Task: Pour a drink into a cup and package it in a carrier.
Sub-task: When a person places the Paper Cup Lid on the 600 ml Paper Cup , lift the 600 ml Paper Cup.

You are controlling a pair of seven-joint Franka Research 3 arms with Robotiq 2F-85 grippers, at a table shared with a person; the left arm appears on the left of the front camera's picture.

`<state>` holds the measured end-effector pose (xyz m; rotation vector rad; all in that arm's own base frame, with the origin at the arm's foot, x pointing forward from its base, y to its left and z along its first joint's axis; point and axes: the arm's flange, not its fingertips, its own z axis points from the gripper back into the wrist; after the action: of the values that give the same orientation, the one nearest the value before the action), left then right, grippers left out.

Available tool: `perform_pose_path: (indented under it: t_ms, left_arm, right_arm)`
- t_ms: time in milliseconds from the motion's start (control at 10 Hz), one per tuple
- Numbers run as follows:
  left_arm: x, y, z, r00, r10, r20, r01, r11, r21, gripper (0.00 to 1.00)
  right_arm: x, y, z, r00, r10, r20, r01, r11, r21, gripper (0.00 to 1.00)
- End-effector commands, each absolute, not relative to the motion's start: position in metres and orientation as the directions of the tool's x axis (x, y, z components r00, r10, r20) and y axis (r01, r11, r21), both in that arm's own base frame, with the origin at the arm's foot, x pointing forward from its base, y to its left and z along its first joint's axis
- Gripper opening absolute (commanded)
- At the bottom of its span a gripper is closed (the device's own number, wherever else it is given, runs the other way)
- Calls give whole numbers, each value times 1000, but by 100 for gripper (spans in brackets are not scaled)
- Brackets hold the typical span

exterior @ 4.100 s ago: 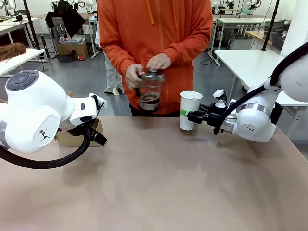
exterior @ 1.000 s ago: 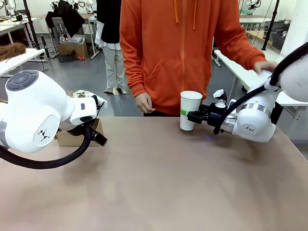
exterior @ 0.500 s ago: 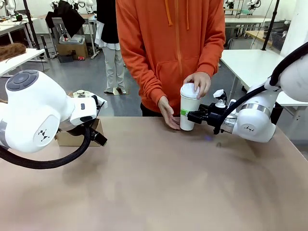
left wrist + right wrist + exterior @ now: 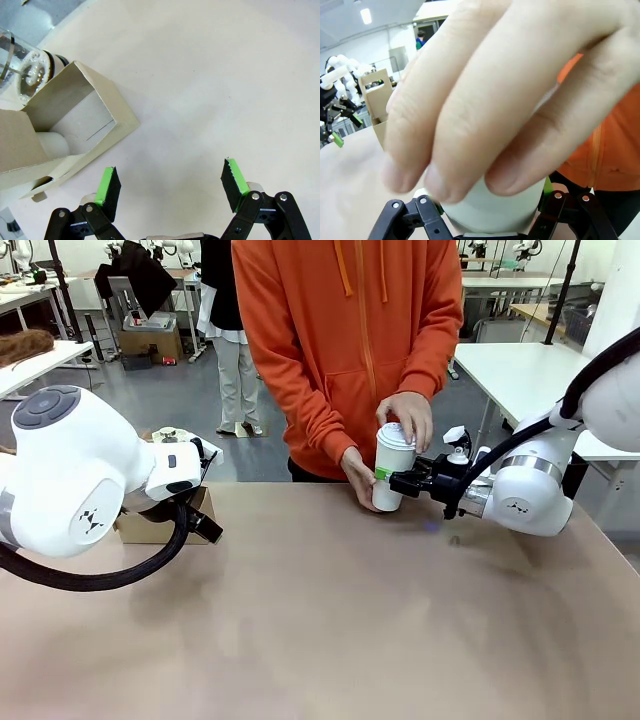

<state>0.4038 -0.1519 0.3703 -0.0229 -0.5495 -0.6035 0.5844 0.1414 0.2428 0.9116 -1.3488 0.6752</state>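
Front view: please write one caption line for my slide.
A person's hand presses a white lid onto the cup gripped by the right claw, while the carrier stands beside the left arm.

Cup (image 4: pixel 388 490) and lid (image 4: pixel 392 438) are plain white, carrier (image 4: pixel 140 530) brown, surface (image 4: pixel 330 620) tan; the left tool (image 4: pixel 170 172) is black with green pads (image 4: pixel 106 182).

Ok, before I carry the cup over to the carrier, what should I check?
1. Grip: the right gripper is shut on the cup: ok.
2. The lid fully seated: cannot tell, a hand covers it.
3. Person clear of the cup: not ok, one hand presses on top and the other hand holds its side.
4. Free pocket in the carrier: cannot tell, the open one has something white in its corner.
5. The left gripper open and apart from the carrier: ok.
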Motion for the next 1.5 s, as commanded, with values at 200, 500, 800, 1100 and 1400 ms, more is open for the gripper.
perform_pose_path:
  t_ms: [200, 500, 800, 1100, 1400]
  left_arm:
    - [404, -152, 370, 685, -532, 498, 545, 827, 135, 100]
    - [404, -152, 370, 685, -532, 498, 545, 827, 135, 100]
    - [404, -152, 370, 685, -532, 498, 545, 827, 135, 100]
    - [404, -152, 370, 685, -532, 498, 545, 827, 135, 100]
    - [404, -152, 370, 685, -532, 498, 545, 827, 135, 100]
  right_arm:
    - [585, 144, 246, 123, -99, 987, -848, 506, 156, 80]
    - [585, 144, 246, 123, -99, 987, -848, 506, 156, 80]
    - [585, 144, 246, 123, -99, 987, -848, 506, 156, 80]
    - [585, 144, 246, 123, -99, 987, -848, 506, 156, 80]
    - [585, 144, 246, 123, -99, 987, -848, 506, 156, 80]
